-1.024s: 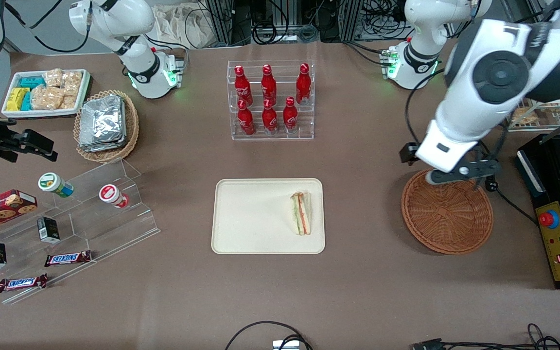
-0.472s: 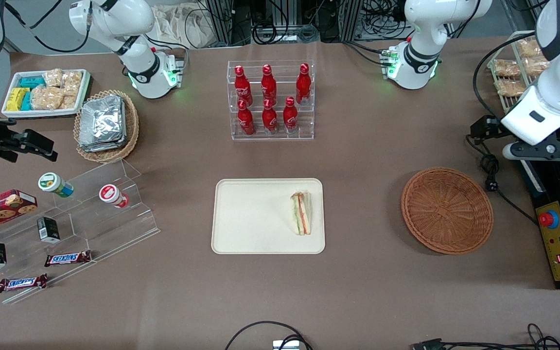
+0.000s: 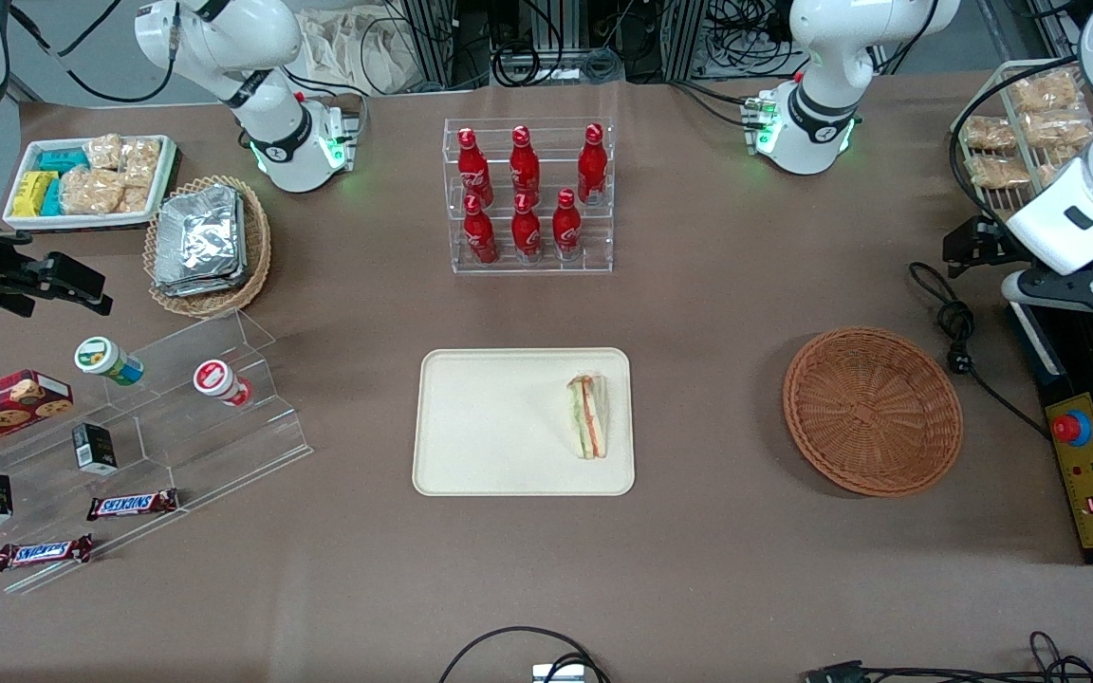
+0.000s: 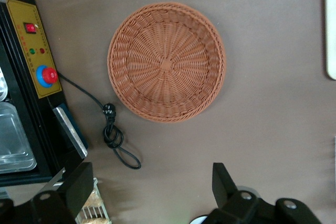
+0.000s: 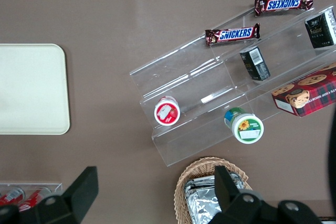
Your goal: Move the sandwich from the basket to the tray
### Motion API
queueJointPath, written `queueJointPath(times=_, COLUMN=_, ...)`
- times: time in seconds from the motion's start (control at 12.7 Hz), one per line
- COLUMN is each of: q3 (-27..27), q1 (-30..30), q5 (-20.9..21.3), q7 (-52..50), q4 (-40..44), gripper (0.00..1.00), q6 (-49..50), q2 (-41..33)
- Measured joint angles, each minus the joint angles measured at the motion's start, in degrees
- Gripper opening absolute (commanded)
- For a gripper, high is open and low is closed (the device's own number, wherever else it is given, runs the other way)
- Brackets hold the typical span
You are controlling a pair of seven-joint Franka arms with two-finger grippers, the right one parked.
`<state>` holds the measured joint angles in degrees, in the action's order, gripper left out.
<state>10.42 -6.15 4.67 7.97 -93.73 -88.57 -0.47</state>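
The sandwich point(image 3: 589, 417), a pale wedge with orange and green layers, lies on the cream tray point(image 3: 499, 427), at the tray's end nearer the basket. The reddish-brown wicker basket point(image 3: 874, 410) is empty; it also shows in the left wrist view point(image 4: 167, 62). My left gripper point(image 3: 1078, 287) hangs high at the working arm's end of the table, above the black machine's edge and off to the side of the basket. In the left wrist view the gripper point(image 4: 152, 187) is open wide with nothing between its fingers point(image 4: 79, 186). A strip of the tray's rim point(image 4: 331, 24) shows there too.
A black machine with a red button point(image 3: 1068, 429) and a looped cable point(image 3: 956, 327) lie beside the basket. A wire rack of snack packets point(image 3: 1021, 133) stands near the gripper. A rack of red bottles point(image 3: 527, 194) stands farther from the front camera than the tray. An acrylic snack stand point(image 3: 157, 417) is toward the parked arm's end.
My gripper has swung from above the basket's rim out toward the working arm's end of the table, then a little farther. Sandwich, tray and basket have not moved.
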Motion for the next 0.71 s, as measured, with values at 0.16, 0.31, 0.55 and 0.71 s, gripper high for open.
queueJointPath(times=0.16, q3=-0.05, q1=-0.44, q5=-4.28, q7=0.0, q4=2.59, gripper=1.0, q6=0.12, q2=1.54)
queueJointPath(times=0.31, q3=-0.12, q1=-0.8, q5=-5.41, q7=-0.02, q4=3.73, gripper=1.0, q6=0.14, q2=2.72)
queueJointPath(times=0.55, q3=-0.17, q1=-0.88, q5=-5.59, q7=-2.4, q4=4.12, gripper=1.0, q6=0.17, q2=3.55)
queueJointPath(times=0.71, q3=-0.15, q1=-0.83, q5=-5.4, q7=-3.2, q4=4.13, gripper=1.0, q6=0.22, q2=3.82)
